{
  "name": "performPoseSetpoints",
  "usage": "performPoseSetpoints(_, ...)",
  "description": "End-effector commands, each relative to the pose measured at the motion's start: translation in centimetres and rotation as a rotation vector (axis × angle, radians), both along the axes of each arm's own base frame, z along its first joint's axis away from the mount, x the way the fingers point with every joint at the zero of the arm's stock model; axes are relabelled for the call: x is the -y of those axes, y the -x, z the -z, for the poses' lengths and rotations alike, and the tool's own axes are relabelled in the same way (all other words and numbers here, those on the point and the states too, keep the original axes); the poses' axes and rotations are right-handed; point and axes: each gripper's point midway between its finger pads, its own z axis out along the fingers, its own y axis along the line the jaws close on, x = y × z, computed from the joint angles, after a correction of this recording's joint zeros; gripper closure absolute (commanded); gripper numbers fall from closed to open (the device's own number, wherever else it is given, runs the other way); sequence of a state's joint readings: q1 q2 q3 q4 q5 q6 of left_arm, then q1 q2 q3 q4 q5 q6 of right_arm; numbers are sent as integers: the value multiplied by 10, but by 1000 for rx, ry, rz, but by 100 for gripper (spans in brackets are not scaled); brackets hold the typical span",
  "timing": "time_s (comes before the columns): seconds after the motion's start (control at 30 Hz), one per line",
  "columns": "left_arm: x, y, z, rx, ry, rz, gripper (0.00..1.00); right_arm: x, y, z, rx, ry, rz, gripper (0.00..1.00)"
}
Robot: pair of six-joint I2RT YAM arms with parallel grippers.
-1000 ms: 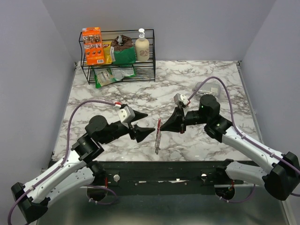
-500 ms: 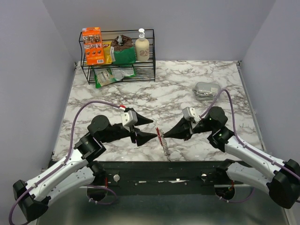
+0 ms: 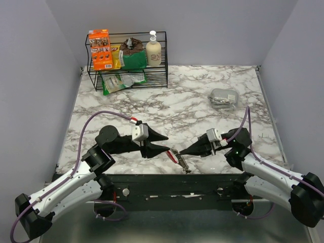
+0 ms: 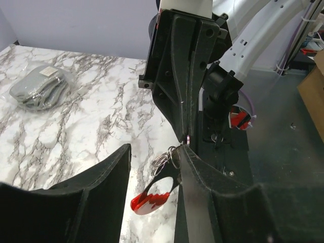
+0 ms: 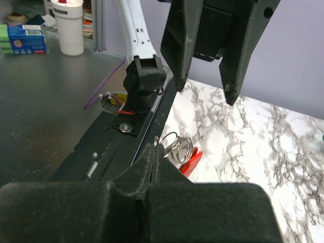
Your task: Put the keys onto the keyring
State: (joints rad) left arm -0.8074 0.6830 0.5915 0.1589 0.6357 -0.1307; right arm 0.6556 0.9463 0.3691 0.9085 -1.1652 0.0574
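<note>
Item: red-and-gray keyring [image 3: 178, 158], at 6 o'clock in the air above the marble table [image 3: 126, 111], by its near edge between the two arms' tips. Holder: right gripper [image 3: 182, 152], jaws together and pinching the wire loop [image 5: 175, 147] at the keyring's end. Adjacent: left gripper [image 3: 169, 144], jaws apart, the keyring's red side between its fingers, close to the 3 o'clock one in the left wrist view.
</note>
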Motion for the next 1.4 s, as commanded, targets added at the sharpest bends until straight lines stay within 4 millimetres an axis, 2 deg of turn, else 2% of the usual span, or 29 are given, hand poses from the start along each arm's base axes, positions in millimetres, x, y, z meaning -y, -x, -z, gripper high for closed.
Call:
performPoseSetpoints(0.0, 2, 9, 1, 13, 8, 54, 51, 3, 10, -20, 118, -81, -36, 99)
performPoseSetpoints(0.17, 5, 17, 6, -29, -12, 106, 57, 4, 11, -20, 127, -89, -37, 99)
performPoseSetpoints(0.37, 11, 20, 16, -144, -24, 136, 57, 4, 13, -21, 144, -99, -42, 99)
performPoseSetpoints(0.7, 9, 18, 14, -139, -4, 115, 52, 5, 13, -19, 162, -106, -43, 99)
performPoseSetpoints(1.37, 16, 17, 27, -159, -53, 150, 52, 9, 21, -18, 193, -119, -67, 99)
